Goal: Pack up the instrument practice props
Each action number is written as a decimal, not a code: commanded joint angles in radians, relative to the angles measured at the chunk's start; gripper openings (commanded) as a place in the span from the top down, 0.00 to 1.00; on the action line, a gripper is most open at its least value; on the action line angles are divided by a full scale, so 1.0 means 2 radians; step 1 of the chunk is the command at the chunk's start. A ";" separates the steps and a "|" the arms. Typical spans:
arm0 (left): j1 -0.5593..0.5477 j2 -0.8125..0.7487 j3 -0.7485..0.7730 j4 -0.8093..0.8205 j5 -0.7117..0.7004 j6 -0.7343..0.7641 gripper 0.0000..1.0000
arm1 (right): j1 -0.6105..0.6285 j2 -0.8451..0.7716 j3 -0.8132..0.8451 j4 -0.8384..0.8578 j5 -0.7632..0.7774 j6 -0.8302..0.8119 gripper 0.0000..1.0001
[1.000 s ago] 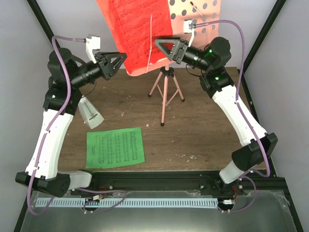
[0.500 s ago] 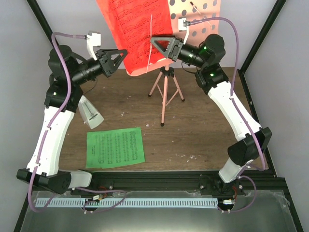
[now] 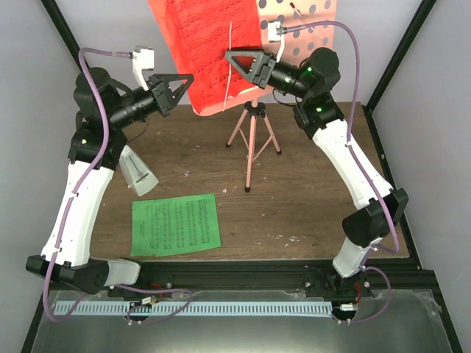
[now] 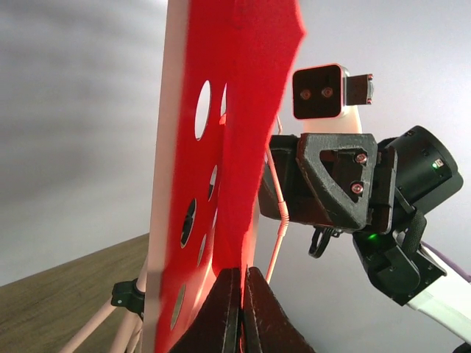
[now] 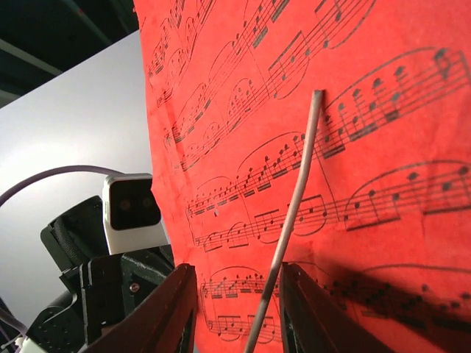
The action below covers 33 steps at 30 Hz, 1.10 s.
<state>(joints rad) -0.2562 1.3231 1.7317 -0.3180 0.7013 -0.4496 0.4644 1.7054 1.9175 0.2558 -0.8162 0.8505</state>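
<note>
The red sheet-music page (image 3: 202, 51) rests on the pink music stand's hole-dotted desk (image 3: 305, 18), held by a thin pink page-holder wire (image 3: 230, 62). The stand's tripod (image 3: 252, 140) stands at the table's back centre. My left gripper (image 3: 188, 82) is shut on the page's left edge (image 4: 243, 243). My right gripper (image 3: 229, 60) is open in front of the page, its fingers (image 5: 176, 309) on either side of the wire (image 5: 291, 220). The green page (image 3: 175, 224) lies flat at front left. The white pyramid metronome (image 3: 137, 171) stands by the left arm.
The wooden table (image 3: 309, 198) is walled by a black frame with posts at back left (image 3: 62, 29) and back right (image 3: 397, 51). A black rail (image 3: 235, 276) runs along the near edge by the arm bases.
My right gripper has moved left and up toward the page's holder wire. My left gripper has closed on the red page's edge.
</note>
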 commanded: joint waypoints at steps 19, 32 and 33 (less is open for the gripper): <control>-0.001 -0.018 -0.003 0.018 -0.008 -0.013 1.00 | 0.007 0.005 -0.027 0.105 -0.017 0.010 0.99; 0.136 -0.122 -0.190 0.171 0.024 -0.165 1.00 | 0.007 0.006 -0.040 0.109 0.000 0.013 0.99; 0.147 -0.134 -0.208 0.170 0.016 -0.164 1.00 | 0.006 0.005 -0.042 0.109 0.002 0.013 0.99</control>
<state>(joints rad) -0.0307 1.1343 1.4097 -0.0525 0.7532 -0.7101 0.4747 1.7321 1.8572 0.4675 -0.8291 0.8780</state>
